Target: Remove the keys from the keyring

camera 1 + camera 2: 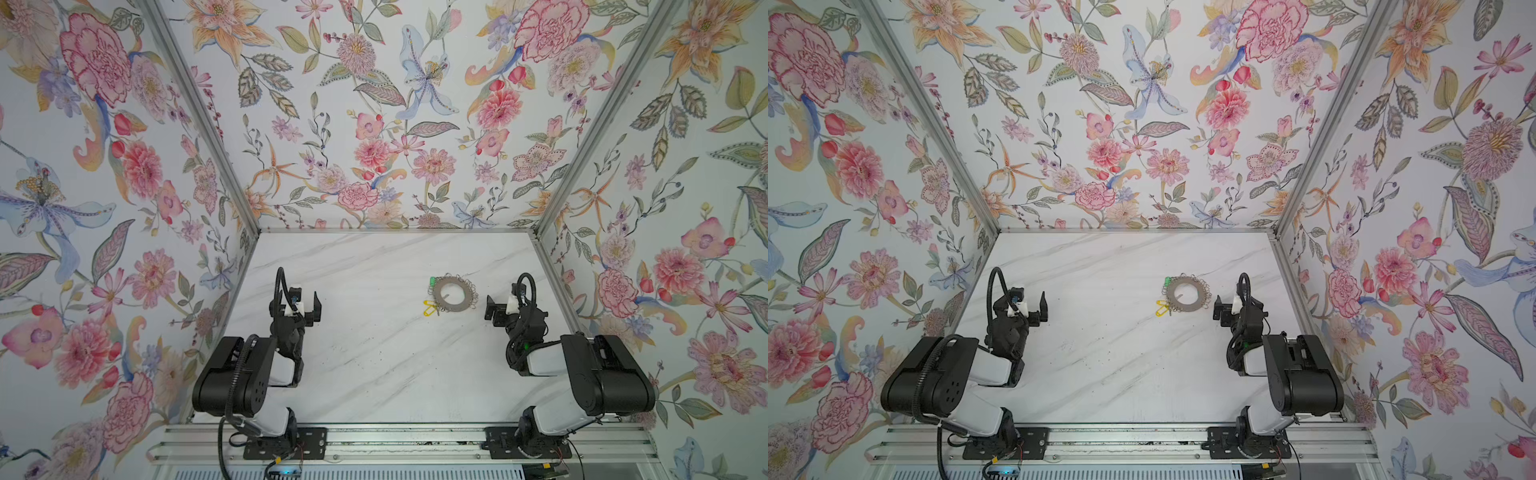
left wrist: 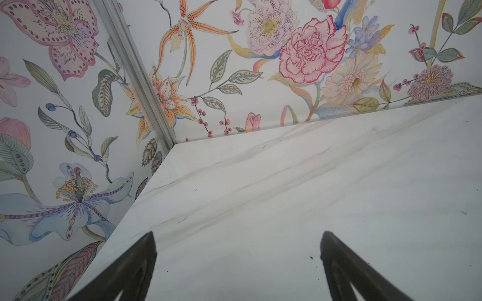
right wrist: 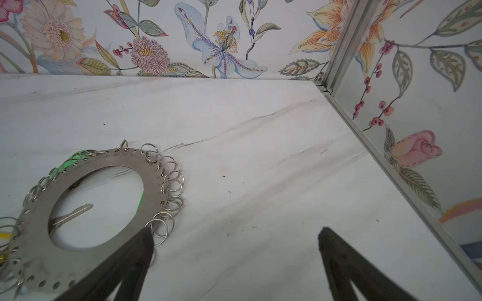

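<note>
Keyring (image 1: 452, 294) flat on marble table (image 1: 374, 374), right of centre and toward the back wall; grey disc with big round hole, rim fringed with wire loops (image 3: 172, 179). Keys (image 1: 432, 306) still attached on keyring's left edge: green tag (image 1: 432, 281) at the far-left rim, yellow tag (image 1: 429, 308) at the near-left rim; in right wrist view one silver key blade (image 3: 74, 215) showing through the hole. Right gripper (image 1: 494, 309) just right of keyring, apart from it in both top views, jaws spread wide, nothing held; one fingertip (image 3: 142, 242) overlapping the loops in wrist view, contact unclear. Left gripper (image 1: 309, 307) well left of keyring, jaws likewise wide apart over bare table, empty
</note>
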Controlling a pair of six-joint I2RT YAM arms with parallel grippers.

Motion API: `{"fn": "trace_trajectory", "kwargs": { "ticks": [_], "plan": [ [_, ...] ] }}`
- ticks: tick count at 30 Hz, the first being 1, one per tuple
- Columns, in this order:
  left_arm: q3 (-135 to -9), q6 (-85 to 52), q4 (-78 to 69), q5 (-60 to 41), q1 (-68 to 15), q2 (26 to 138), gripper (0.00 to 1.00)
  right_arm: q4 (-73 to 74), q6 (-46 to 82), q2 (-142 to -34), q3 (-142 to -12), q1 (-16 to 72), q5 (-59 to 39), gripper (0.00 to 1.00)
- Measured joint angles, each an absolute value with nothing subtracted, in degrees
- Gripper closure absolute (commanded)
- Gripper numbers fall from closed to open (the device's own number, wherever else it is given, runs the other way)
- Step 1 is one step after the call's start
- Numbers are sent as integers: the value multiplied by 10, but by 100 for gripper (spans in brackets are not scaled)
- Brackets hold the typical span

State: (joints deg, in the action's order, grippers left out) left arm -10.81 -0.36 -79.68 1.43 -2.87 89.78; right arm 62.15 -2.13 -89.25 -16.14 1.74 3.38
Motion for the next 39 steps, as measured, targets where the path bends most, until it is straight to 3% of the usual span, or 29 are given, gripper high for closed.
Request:
{"fn": "trace_trajectory", "kwargs": {
  "ticks": [33, 39],
  "plan": [
    [-111, -4, -792, 19, -25, 898, 1, 616, -22, -890, -163, 18, 34, 1],
    [-111, -20, -771, 76, -25, 876, 1, 409, 1, -767, -240, 40, 53, 1]
  ]
}}
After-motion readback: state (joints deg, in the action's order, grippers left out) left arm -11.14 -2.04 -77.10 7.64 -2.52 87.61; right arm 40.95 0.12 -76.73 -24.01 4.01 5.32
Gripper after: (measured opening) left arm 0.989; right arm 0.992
